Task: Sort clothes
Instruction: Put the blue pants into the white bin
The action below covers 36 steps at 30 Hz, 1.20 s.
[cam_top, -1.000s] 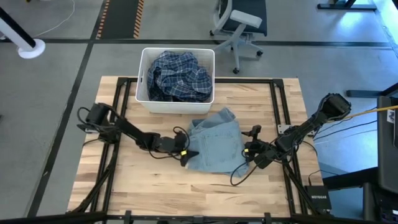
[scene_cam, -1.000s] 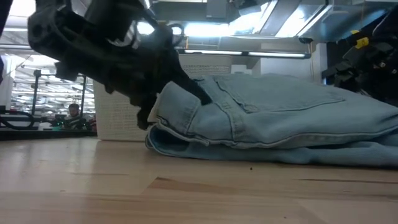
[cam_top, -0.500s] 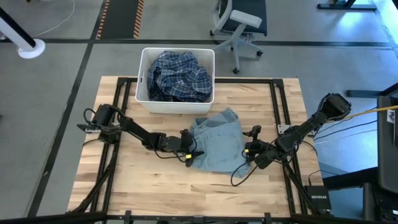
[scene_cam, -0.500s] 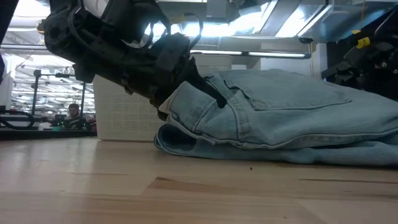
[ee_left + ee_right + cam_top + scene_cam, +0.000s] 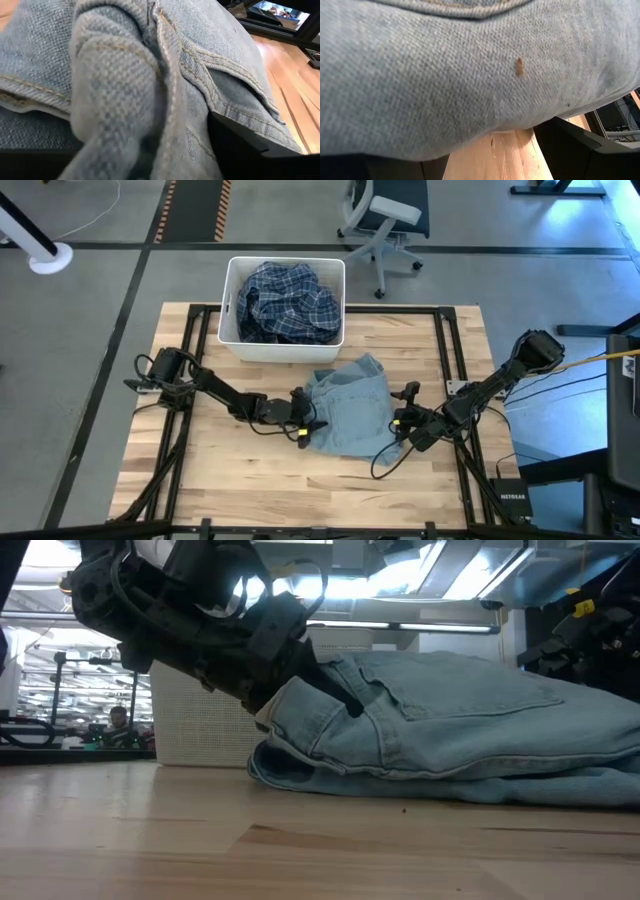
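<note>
While the wooden table (image 5: 200,470) carried the work, the white bin (image 5: 232,340) sat at twelve o'clock with the plaid shirt (image 5: 288,302) already inside. Denim piece (image 5: 350,415) lay folded at table centre. Left gripper (image 5: 306,425) was at its nine o'clock edge, fingers astride a bunched fold, closing on it. Right gripper (image 5: 402,420), at three o'clock, fingers spread wide, fabric between them, nothing clamped. Judgement: both should bite deep into thick seam, then lift together, so the heavy cloth would not slip.

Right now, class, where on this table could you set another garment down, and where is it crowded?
Bare wood: the front strip of the table below the denim piece, and the right back corner beside the white bin. Crowded: the middle, where the left gripper and right gripper flank the denim.
</note>
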Available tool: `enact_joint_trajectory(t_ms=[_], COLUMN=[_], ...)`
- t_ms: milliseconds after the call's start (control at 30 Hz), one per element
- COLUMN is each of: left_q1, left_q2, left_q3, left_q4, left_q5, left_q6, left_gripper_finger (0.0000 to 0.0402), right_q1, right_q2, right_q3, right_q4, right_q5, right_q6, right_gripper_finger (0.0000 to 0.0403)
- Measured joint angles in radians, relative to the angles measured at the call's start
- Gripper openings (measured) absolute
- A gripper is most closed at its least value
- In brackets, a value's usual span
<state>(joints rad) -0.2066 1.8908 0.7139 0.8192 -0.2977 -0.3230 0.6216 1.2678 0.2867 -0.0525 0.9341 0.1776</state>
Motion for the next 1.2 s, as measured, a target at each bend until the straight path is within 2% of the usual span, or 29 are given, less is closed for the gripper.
enact_joint_trajectory(t_ms=[167,333,400,1033,1200], left_q1=[-0.002,-0.003,-0.005,-0.038,-0.063], left_q2=[0.000,0.000,0.000,-0.012,-0.046], left_q3=[0.001,0.002,0.001,0.000,0.000], left_q4=[-0.025,-0.046,-0.033,-0.005,0.004], left_q5=[0.002,0.003,0.003,-0.001,-0.001], left_q6=[0.017,0.017,0.031,0.066,0.131], left_gripper_finger=[0.0119,0.0039,0.0021,0.0025,0.0022], right_q1=[0.000,0.000,0.000,0.000,0.000], right_q2=[0.000,0.000,0.000,0.000,0.000], right_q3=[0.000,0.000,0.000,0.000,0.000], right_q4=[0.000,0.002,0.001,-0.001,-0.001], right_q5=[0.001,-0.003,-0.003,0.015,0.016], right_q6=[0.001,0.025,0.025,0.026,0.027], right_gripper_finger=[0.0275,0.0275,0.0275,0.0275,0.0275])
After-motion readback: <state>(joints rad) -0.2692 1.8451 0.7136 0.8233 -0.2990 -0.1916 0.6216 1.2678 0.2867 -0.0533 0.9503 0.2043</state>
